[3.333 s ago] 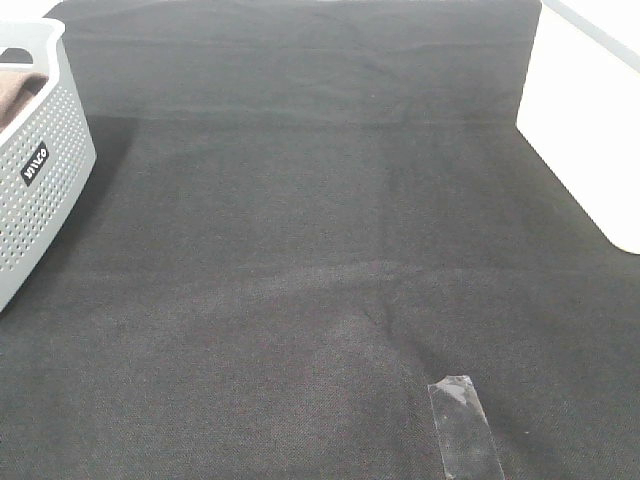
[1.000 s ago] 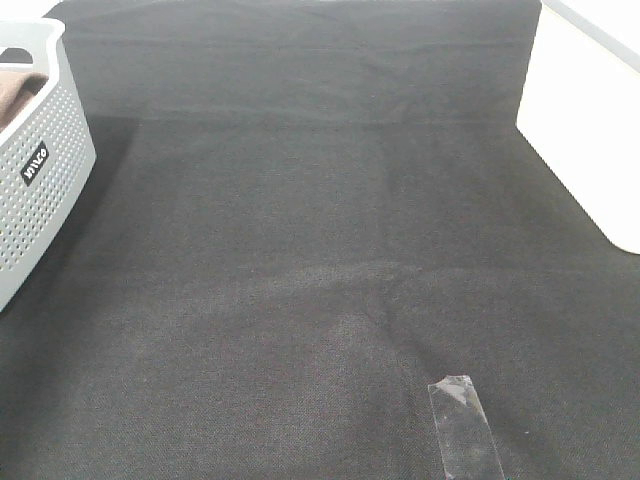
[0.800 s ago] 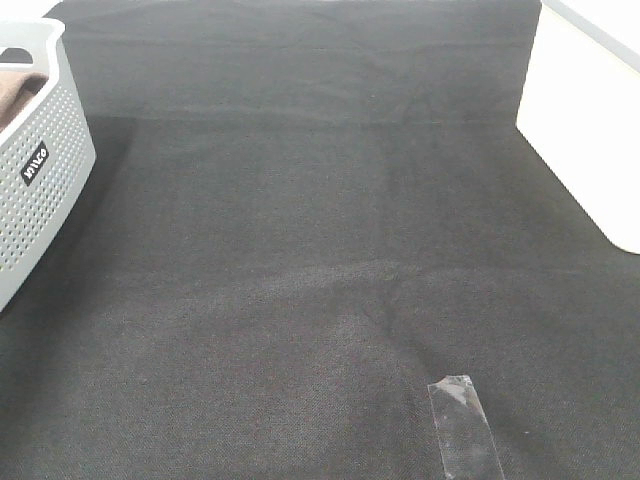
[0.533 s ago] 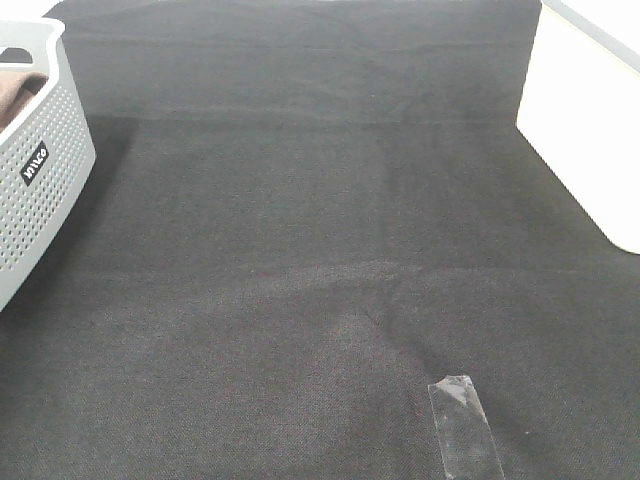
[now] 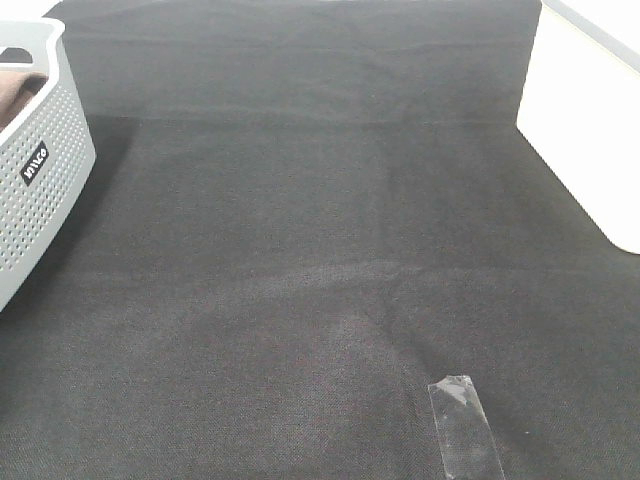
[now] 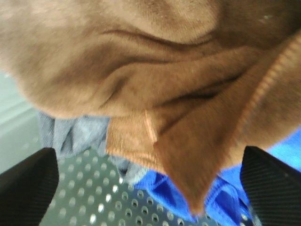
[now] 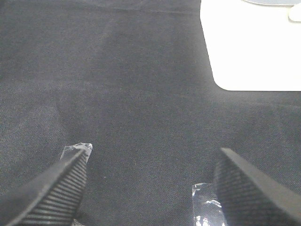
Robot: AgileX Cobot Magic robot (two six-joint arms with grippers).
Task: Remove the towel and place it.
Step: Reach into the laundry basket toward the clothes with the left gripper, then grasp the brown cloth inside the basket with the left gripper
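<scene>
The brown towel (image 6: 155,75) fills most of the left wrist view, bunched in folds inside the grey perforated basket (image 5: 40,170); a corner of it (image 5: 18,88) peeks over the basket rim at the far left of the high view. My left gripper (image 6: 150,188) is open just over the towel, its two dark fingers (image 6: 28,183) wide apart on either side of a hanging towel corner, gripping nothing. My right gripper (image 7: 150,183) is open above the black table cloth (image 5: 320,250), with nothing between its fingers. Neither arm shows in the high view.
Under the towel in the basket lie a blue cloth (image 6: 225,197) and a grey cloth (image 6: 70,136). A strip of clear tape (image 5: 463,425) is stuck on the black cloth near the front. A white box stands at the right.
</scene>
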